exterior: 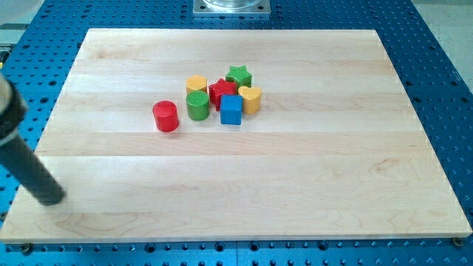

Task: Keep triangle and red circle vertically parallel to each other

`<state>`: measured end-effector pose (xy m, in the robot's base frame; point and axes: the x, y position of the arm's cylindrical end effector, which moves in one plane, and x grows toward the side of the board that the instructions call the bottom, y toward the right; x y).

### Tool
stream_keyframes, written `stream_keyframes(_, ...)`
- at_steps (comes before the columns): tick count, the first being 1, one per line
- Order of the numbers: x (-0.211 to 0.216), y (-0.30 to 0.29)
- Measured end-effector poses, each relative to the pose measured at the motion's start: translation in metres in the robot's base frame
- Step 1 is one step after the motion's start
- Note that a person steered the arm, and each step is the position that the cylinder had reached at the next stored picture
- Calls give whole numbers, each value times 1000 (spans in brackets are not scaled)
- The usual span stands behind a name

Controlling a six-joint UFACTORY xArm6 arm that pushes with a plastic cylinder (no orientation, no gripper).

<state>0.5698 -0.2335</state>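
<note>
The red circle, a red cylinder (165, 116), stands alone left of the board's middle. To its right sits a tight cluster: a green cylinder (196, 106), a yellow hexagon (196, 83), a red star (222, 90), a green star (239, 74), a yellow heart (250, 98) and a blue cube (231, 109). I cannot make out a triangle-shaped block. My tip (51, 198) rests on the board near its left edge, far to the lower left of the red cylinder and touching no block.
The wooden board (295, 192) lies on a blue perforated table (443, 89). A metal mount (231, 7) sits at the view's top centre. The dark rod rises from the tip toward the view's upper left.
</note>
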Motion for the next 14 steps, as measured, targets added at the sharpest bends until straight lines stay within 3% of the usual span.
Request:
stream_keyframes(2,5,83)
stream_keyframes(9,14,60)
stream_keyframes(10,22,79)
stream_keyframes(11,20,205)
stream_keyframes(12,-42,279)
stream_keyframes(13,-113,294)
stream_keyframes(14,-130,299)
